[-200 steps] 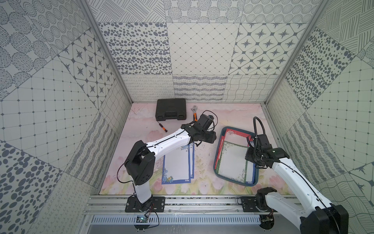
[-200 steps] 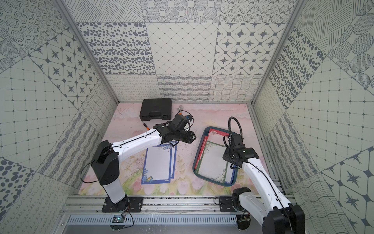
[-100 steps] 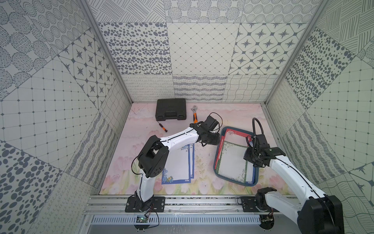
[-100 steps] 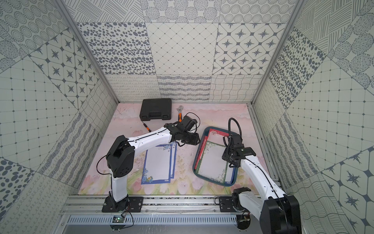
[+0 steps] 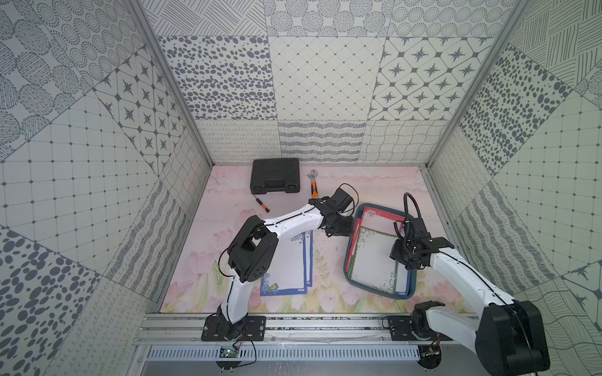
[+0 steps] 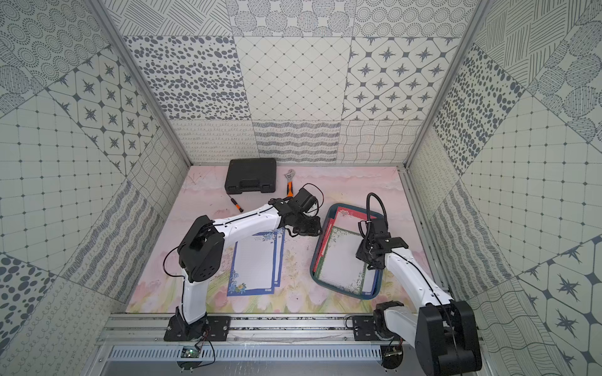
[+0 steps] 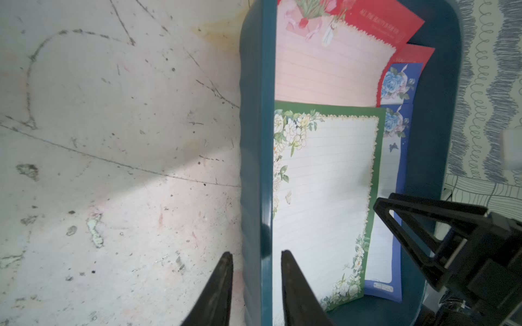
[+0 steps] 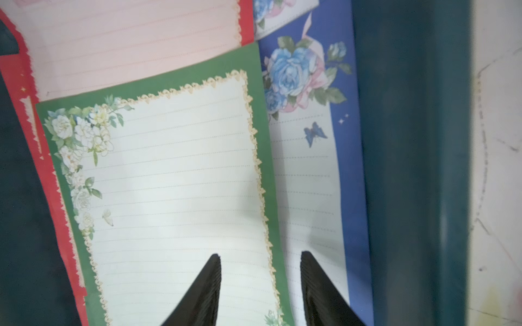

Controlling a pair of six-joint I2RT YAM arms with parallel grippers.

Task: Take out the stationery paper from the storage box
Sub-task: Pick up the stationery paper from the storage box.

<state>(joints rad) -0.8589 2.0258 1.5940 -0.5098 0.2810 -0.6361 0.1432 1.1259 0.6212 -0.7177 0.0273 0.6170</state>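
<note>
Two blue-bordered sheets [image 5: 288, 263] lie on your bench [image 5: 374, 185], lower centre. Your left jaws stand apart astride the one storage box's [image 5: 411, 291] wall, right of centre, with five sheets of stationery paper [image 7: 324, 70] inside. Your right jaws gape over the green sheet's [image 8: 169, 183] edge.

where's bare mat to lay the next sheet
Bare mat: behind the storage box, right of the wrench; left of the blue-bordered sheets, in front of the screwdriver. Narrow strip between sheets and box. Crowded at the box: left gripper, right gripper.
</note>
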